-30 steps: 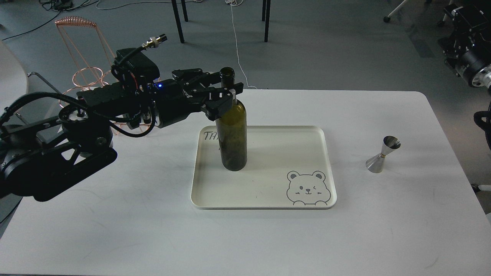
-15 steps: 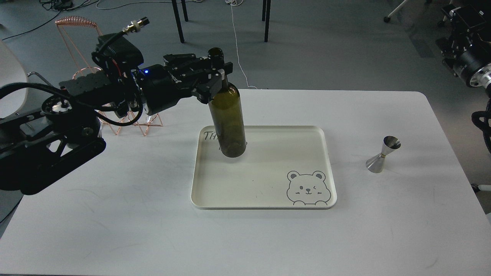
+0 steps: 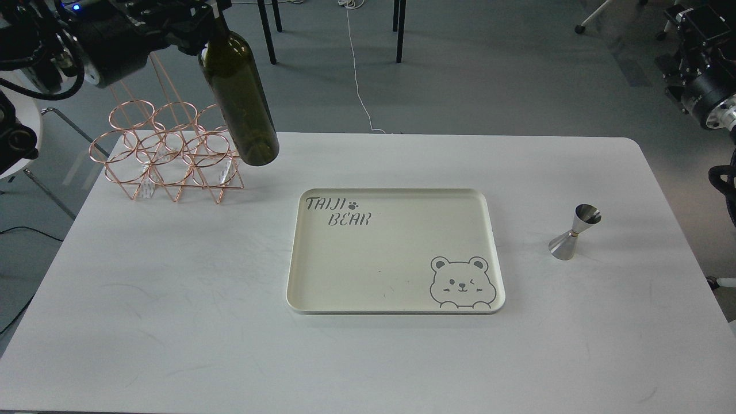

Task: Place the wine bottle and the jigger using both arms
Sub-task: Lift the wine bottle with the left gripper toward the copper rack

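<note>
The dark olive-green wine bottle (image 3: 238, 98) hangs in the air at the upper left, tilted with its base toward the right, just beside the copper wire rack (image 3: 167, 155). My left gripper (image 3: 204, 10) is shut on its neck at the top edge of the view; the neck top is cut off. The silver jigger (image 3: 574, 232) stands upright on the white table at the right, apart from both arms. Thick parts of my right arm (image 3: 704, 86) show at the right edge; its gripper is in view at the top right corner.
A cream tray (image 3: 397, 299) printed with "TAIJI BEAR" and a bear face lies in the table's middle with nothing on it. The copper rack stands at the table's back left corner. Chair legs and cables are on the floor behind.
My left gripper has lifted the bottle off the tray and carried it up and to the left, next to the rack. The jigger has not moved.
</note>
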Available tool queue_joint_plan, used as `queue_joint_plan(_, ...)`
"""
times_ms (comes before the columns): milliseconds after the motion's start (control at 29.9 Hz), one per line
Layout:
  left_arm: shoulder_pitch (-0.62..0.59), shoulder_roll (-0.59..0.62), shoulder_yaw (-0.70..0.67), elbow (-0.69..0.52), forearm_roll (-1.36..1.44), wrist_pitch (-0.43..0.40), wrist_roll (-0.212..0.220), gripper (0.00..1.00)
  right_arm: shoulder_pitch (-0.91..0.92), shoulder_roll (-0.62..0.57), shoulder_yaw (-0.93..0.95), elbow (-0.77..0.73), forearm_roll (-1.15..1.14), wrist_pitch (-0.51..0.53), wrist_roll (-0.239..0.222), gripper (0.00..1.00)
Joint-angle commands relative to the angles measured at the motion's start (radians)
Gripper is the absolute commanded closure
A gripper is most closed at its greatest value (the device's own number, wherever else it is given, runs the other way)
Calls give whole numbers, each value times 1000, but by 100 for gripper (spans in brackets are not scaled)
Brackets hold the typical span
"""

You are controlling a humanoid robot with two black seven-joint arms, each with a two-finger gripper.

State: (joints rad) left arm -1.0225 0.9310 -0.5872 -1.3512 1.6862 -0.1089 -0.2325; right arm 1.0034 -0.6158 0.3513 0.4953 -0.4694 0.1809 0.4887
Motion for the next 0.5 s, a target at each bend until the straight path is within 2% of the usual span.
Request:
queue_joint_plan(0, -19, 5, 3, 50, 1, 0, -13, 86, 1, 1, 0, 0, 0, 0, 0, 3)
queue_joint_plan(301, -14, 9, 6, 152, 7, -2, -33, 86, 0, -2, -2, 0, 0, 0, 0, 3)
queue_joint_plan(468, -4, 9, 12, 156, 7, -2, -34, 86, -2, -1, -2, -1, 0, 0, 0, 3)
